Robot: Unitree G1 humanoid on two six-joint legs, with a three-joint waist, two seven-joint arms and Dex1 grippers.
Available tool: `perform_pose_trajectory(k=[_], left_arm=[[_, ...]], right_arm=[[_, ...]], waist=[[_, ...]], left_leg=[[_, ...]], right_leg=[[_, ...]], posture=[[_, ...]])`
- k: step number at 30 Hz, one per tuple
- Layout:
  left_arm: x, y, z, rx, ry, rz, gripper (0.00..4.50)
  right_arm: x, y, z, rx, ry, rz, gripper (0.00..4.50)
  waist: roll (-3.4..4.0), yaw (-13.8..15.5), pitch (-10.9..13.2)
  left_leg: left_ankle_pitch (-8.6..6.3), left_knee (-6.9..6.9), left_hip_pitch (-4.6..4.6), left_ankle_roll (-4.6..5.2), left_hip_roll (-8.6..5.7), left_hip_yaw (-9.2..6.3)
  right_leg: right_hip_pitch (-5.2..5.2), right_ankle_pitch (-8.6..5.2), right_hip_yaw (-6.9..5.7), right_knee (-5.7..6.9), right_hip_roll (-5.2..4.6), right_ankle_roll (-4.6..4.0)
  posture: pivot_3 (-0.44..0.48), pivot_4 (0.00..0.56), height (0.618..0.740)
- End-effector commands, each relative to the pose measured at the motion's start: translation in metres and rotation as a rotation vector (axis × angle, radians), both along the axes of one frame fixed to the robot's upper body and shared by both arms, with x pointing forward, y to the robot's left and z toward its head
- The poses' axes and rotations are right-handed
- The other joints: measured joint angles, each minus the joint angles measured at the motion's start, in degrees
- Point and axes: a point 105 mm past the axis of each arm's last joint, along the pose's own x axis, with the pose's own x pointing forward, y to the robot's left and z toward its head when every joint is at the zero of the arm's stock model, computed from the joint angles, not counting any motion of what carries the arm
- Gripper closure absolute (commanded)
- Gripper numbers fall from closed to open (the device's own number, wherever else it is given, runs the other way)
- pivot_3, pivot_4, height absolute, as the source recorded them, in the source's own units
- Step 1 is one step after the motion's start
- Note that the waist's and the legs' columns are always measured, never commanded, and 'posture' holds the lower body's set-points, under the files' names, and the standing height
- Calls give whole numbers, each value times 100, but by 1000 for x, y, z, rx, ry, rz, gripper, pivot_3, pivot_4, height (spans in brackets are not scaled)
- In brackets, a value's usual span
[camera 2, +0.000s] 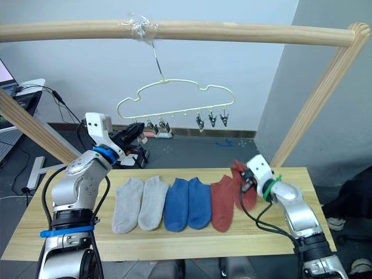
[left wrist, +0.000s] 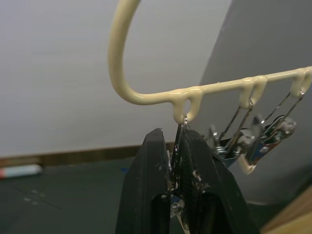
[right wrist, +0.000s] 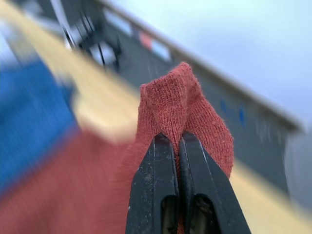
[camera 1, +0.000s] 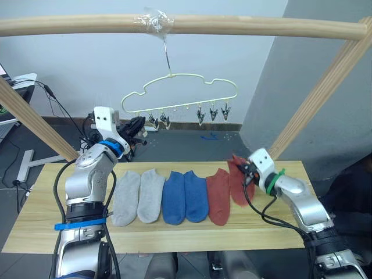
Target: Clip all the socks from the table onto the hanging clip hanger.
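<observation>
Socks lie in a row on the bench (camera 1: 35, 232): two grey (camera 1: 138, 196), two blue (camera 1: 185, 196), one rust-red sock flat (camera 1: 218, 196), and a second rust-red sock (camera 1: 238, 181) at the row's end farthest from the grey pair, its top edge lifted off the wood. Right gripper (right wrist: 178, 141) has its fingers pressed together on a fold of that lifted red sock. Clip hanger (camera 1: 180, 93) hangs by its hook from the wooden pole (camera 1: 232, 25) above the row, all six clips bare. Left gripper (left wrist: 174, 146) is up at the hanger's end nearest the grey socks, fingers squeezing the end clip (left wrist: 178, 161).

Judged step: carry the red sock up to the held clip. To do it well, keep the pinch near the sock's edge so a free margin of fabric stands clear of the fingers to feed into the clip's mouth. Left fingers should hold the clip steady so the hanger does not swing, easing off once fabric sits fully inside.
</observation>
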Motion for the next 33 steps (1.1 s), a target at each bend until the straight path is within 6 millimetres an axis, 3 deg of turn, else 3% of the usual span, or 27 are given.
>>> perform_pose_trajectory(k=[1, 7, 12, 26, 33], left_arm=[[-6, -9, 6, -112, 60, -96, 4465], [-15, -24, 14, -246, 137, -221, 4465], [-17, -27, 15, -276, 162, -238, 4465], [-18, -33, 13, -290, 187, -261, 4465], [-18, -34, 9, -279, 193, -258, 4465]], right_arm=[[-7, 59, 31, -80, -146, 194, 4500], [-10, 123, 41, -224, -320, 329, 4500], [-17, 142, 35, -220, -318, 360, 4500], [-1, 165, 43, -156, -306, 315, 4500], [-2, 175, 59, -81, -312, 322, 4500]], waist=[[0, -12, 0], [0, 2, 1], [-1, 24, 1], [-1, 10, 1], [-1, 11, 1]], left_leg=[[0, 0, 3, -1, -1, 1], [12, 0, -5, -22, 1, -10], [14, 0, -10, -26, -13, -39], [15, 1, -10, -27, -17, -46], [14, 1, -13, -26, -18, -46]], right_leg=[[-1, 0, 3, 4, 2, 0], [-3, 0, -3, 4, 1, 0], [-3, 0, -3, 0, -25, -1], [-4, 1, -11, 6, -33, -2], [-4, 1, -11, 4, -34, -2]], posture=[[-25, 211, 701], [-30, 206, 701], [-38, 205, 701], [-43, 203, 701], [-34, 201, 701]])
